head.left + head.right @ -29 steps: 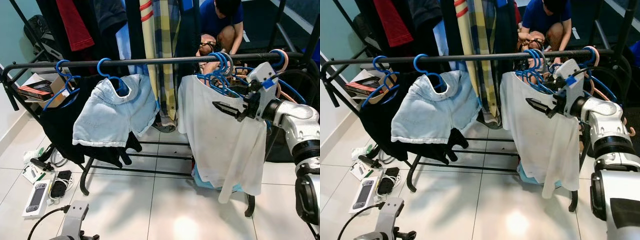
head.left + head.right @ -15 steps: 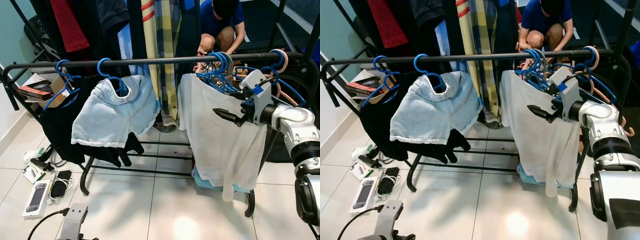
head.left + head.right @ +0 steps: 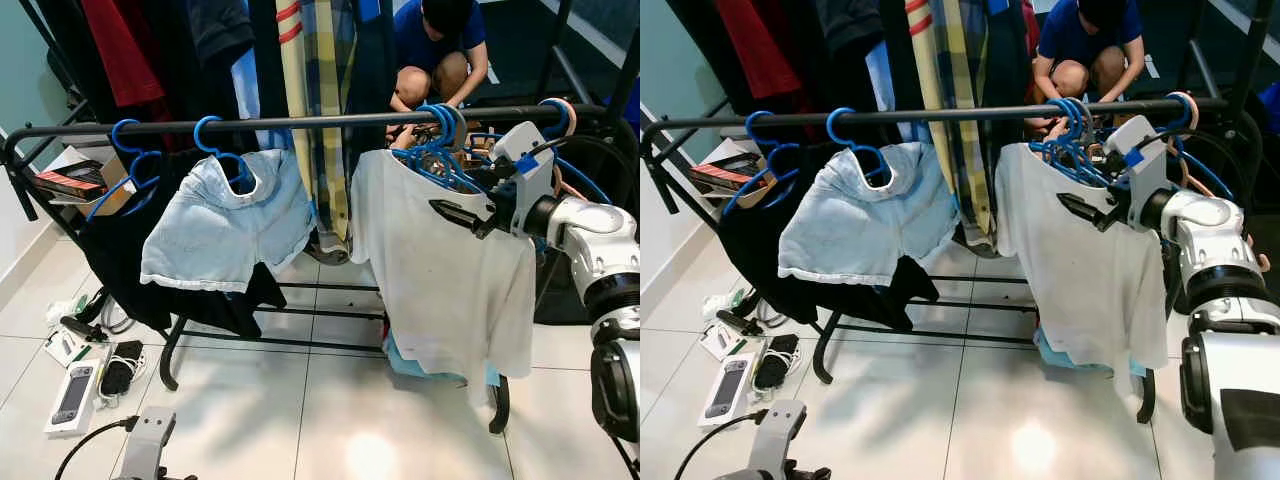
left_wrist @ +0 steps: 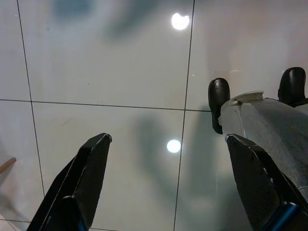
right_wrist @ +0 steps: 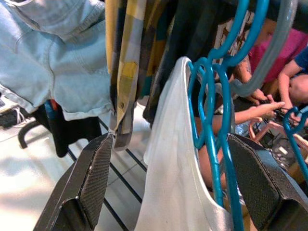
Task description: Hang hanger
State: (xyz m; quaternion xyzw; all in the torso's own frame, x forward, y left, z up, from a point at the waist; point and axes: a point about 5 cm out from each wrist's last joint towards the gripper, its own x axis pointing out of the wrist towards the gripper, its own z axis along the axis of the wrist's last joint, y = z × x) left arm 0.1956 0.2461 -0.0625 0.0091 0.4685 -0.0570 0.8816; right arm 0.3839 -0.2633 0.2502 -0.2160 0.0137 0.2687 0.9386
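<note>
Hanger with shirt on rail, right end; gripper beside it, holding nothing.
Left gripper idle over floor, fingers spread. Right gripper fingers spread, just beside shirt. Hanger hooked on rail: light, stiff, slick plastic; shirt soft, swings. Best grasped at neck below hook. Person crouched behind.

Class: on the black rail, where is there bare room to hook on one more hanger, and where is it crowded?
The rail is bare between the denim shorts' hanger and the white shirt. It is crowded at the blue hanger cluster, just behind the open right gripper.
</note>
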